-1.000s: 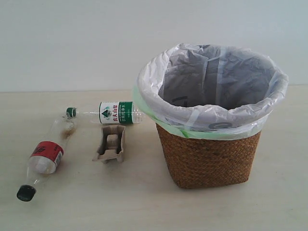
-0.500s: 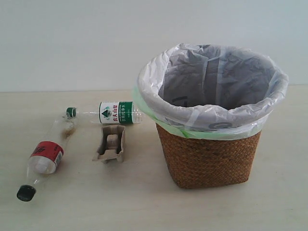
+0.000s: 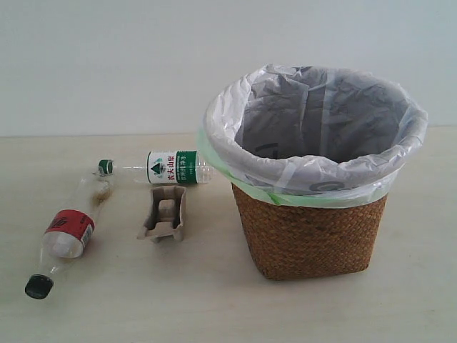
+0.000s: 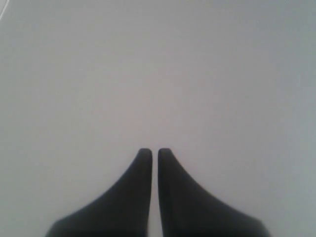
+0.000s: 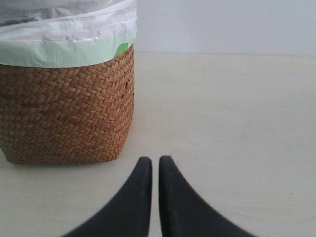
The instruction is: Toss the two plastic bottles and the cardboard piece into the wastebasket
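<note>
Two clear plastic bottles lie on the table at the left of the exterior view. The red-label bottle [image 3: 66, 232] points its black cap toward the front. The green-label bottle [image 3: 163, 168] lies behind it, its base close to the wastebasket [image 3: 308, 229]. The grey-beige cardboard piece [image 3: 164, 214] rests between them. The wicker wastebasket, lined with a white bag, stands at the right. Neither arm appears in the exterior view. My left gripper [image 4: 154, 151] is shut and empty against a blank pale surface. My right gripper [image 5: 155, 159] is shut and empty, low over the table beside the wastebasket [image 5: 69, 113].
A pale wall runs behind the light wooden table [image 3: 214, 300]. Bare tabletop [image 5: 227, 113] stretches beside the basket in the right wrist view.
</note>
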{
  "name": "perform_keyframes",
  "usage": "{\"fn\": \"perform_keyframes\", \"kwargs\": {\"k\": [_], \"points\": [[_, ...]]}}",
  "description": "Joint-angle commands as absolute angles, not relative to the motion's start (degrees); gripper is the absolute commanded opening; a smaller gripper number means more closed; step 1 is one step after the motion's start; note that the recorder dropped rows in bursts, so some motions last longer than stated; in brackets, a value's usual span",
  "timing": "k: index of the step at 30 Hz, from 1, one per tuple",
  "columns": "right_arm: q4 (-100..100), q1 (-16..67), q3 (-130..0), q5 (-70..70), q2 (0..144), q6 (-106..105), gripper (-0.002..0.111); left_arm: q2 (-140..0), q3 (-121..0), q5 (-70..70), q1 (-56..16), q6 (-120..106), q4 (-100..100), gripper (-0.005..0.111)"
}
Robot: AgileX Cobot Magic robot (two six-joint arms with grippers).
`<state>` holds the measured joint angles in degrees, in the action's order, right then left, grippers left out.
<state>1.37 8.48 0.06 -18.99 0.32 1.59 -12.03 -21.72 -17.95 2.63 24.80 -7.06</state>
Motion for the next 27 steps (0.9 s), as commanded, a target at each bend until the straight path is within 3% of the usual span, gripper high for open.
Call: {"fn": "perform_keyframes", "kwargs": {"k": [1,4,7,10,15,17,27], "points": [[1.83,8.55,0.00,-18.55,0.00,1.31,0.003,-20.01,-32.38,-7.88,2.81,25.54,-10.05,0.004],[1.83,8.55,0.00,-18.55,0.00,1.31,0.003,-26.05,-39.10,-3.38,2.81,25.54,-13.77,0.004],[1.83,8.55,0.00,-18.55,0.00,1.31,0.003,-31.91,-44.86,1.06,2.81,25.54,-16.02,0.014],[1.83,8.55,0.00,-18.55,0.00,1.31,0.003,-37.92,-50.07,6.55,2.81,24.90,-16.02,0.039],[1.83,8.55,0.00,-18.55,0.00,1.31,0.003,-47.45,-56.32,15.53,2.81,18.53,-15.84,0.096],[1.83,8.55,0.00,-18.55,0.00,1.31,0.003,-50.98,-58.54,19.52,2.81,16.84,-14.03,0.110],[1.83,8.55,0.00,-18.55,0.00,1.31,0.003,-69.52,-65.30,39.59,2.81,-17.17,18.79,0.109]]}}
